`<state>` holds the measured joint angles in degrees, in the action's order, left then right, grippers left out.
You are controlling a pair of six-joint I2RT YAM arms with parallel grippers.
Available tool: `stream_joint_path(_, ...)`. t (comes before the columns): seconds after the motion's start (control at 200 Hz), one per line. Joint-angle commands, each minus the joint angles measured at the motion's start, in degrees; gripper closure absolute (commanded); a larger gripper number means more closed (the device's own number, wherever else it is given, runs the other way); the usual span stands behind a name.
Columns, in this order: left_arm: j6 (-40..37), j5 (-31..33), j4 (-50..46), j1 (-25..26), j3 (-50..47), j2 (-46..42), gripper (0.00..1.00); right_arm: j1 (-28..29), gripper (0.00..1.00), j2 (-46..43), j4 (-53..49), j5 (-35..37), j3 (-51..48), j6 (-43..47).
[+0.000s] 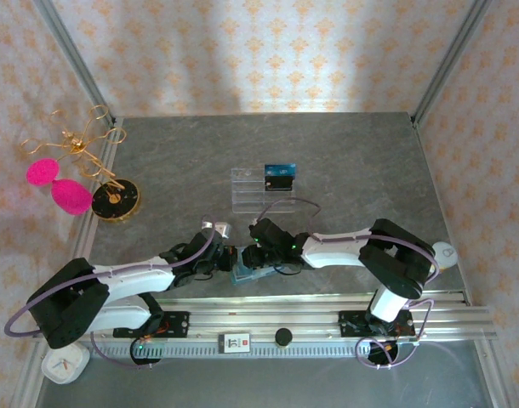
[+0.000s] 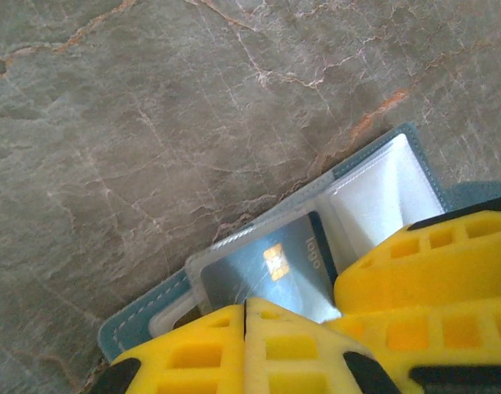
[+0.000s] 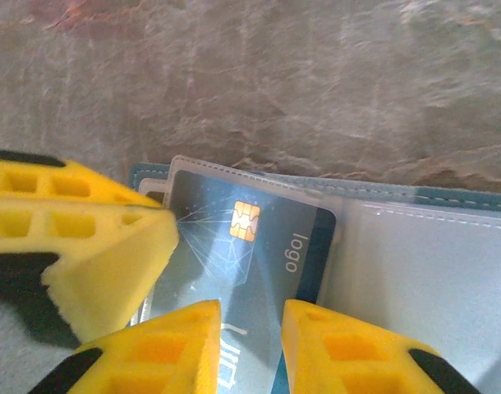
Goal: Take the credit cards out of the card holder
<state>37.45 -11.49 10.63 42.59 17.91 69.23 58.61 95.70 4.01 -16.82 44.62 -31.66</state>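
Credit card [image 3: 250,246], dark blue plastic, lies in the teal-blue bifold card holder [image 3: 431,271] at near centre, long axis toward the right gripper [image 3: 250,341], whose slightly parted jaws sit over its end. Left gripper [image 2: 245,336], closed, presses on the holder.

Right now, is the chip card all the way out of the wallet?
No, the credit card lies inside a clear pocket of the open teal card holder.

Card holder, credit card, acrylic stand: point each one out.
card holder [image 2: 374,185], left wrist view, pale lining of the open flap
credit card [image 3: 246,263], right wrist view, blue face below the chip
acrylic stand [image 1: 247,191], top external view, clear left half
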Motion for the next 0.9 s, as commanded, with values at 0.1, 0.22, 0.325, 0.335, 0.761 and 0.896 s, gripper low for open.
stream_joint_path(0.1, -0.62, 1.45, -2.03, -0.43, -0.71, -1.12, 1.0, 0.0, 0.72, -2.0, -6.27, 9.74, -0.45, -1.09)
stream_joint_path(0.22, -1.14, 1.63, -2.99, -0.54, -0.31, -1.77, 1.0, 0.36, 0.71, -2.47, -7.45, 10.4, 0.57, -0.51)
stream_joint_path(0.325, -1.3, 1.6, -4.05, -0.46, 0.55, -3.29, 1.0, 0.48, 0.7, -3.45, -8.06, 10.97, 1.08, -0.26)
stream_joint_path(0.335, -1.32, 1.57, -4.18, -0.46, 0.66, -3.64, 1.0, 0.52, 0.7, -3.69, -7.95, 10.87, 1.06, -0.18)
stream_joint_path(0.761, 0.25, 1.71, 0.82, 3.92, 4.28, 1.87, 1.0, -2.55, 0.71, -4.52, -4.88, 0.22, 0.99, 1.34)
stream_joint_path(0.896, 0.18, 4.7, -0.79, 3.66, 3.18, 1.65, 1.0, -4.28, 0.71, -3.97, -3.52, -0.25, -1.05, -0.24)
